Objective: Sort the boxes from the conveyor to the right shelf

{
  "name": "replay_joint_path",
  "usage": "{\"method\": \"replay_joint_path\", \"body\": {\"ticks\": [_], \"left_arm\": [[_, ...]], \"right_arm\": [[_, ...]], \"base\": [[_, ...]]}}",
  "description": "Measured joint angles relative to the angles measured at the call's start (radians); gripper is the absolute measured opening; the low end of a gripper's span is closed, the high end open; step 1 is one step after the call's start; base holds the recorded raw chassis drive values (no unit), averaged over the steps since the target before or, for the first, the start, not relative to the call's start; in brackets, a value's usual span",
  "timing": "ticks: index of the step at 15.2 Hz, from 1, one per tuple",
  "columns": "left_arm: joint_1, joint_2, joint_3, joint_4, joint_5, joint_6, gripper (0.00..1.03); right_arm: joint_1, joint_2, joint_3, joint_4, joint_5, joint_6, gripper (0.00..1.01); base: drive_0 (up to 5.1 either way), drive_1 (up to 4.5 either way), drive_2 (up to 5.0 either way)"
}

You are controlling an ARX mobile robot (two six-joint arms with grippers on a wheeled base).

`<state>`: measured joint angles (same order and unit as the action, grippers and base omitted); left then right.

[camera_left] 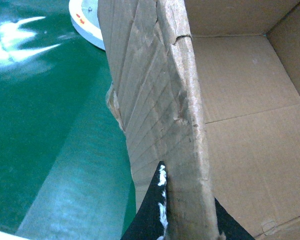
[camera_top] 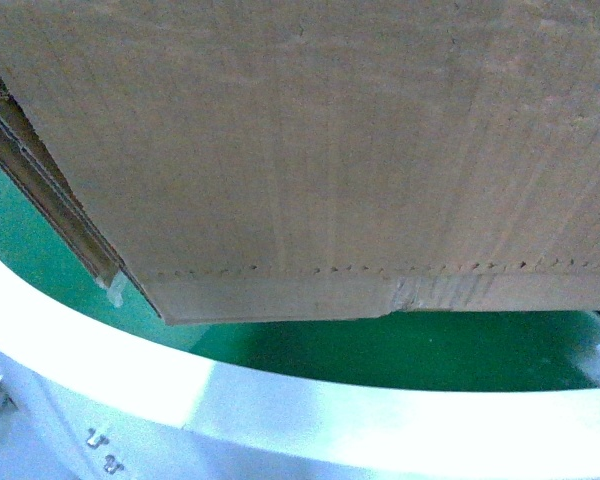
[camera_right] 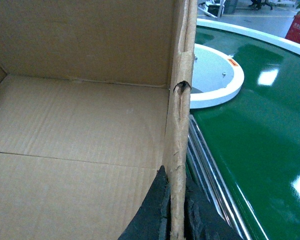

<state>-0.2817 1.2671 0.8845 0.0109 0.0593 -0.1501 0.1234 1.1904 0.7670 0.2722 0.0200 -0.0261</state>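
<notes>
A: Green belt of the conveyor (camera_top: 400, 350) is seen curving below, edged by its white rim (camera_top: 280, 410); the box (camera_top: 320, 150) is held above it, its base apparently clear of the belt, though contact at the far side cannot be ruled out.

B: How is it gripped?

A: The left gripper (camera_left: 190, 220) is clamped over the box's left wall, one dark finger (camera_left: 150, 215) outside and one inside; the right gripper (camera_right: 176, 215) is closed likewise on the right wall. The box is empty inside.

B: What could go wrong?

A: The ragged top edge could be torn further under the pinch, since the cardboard is already creased and split there; a slip on either side would let the box tilt and drop back onto the belt. The shelf is not visible, so clearance on the way cannot be judged.

B: Any writing?

A: None can be read; small red marks on a white disc (camera_right: 212, 75) are too blurred.
</notes>
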Motion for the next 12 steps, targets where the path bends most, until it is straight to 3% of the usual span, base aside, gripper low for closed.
{"method": "replay_joint_path", "body": {"ticks": [12], "left_arm": [[0.001,0.000,0.000,0.004,0.000,0.000,0.04]], "right_arm": [[0.000,-0.001,0.000,0.005,0.000,0.000,0.03]], "base": [[0.0,-4.20,4.2]]}}
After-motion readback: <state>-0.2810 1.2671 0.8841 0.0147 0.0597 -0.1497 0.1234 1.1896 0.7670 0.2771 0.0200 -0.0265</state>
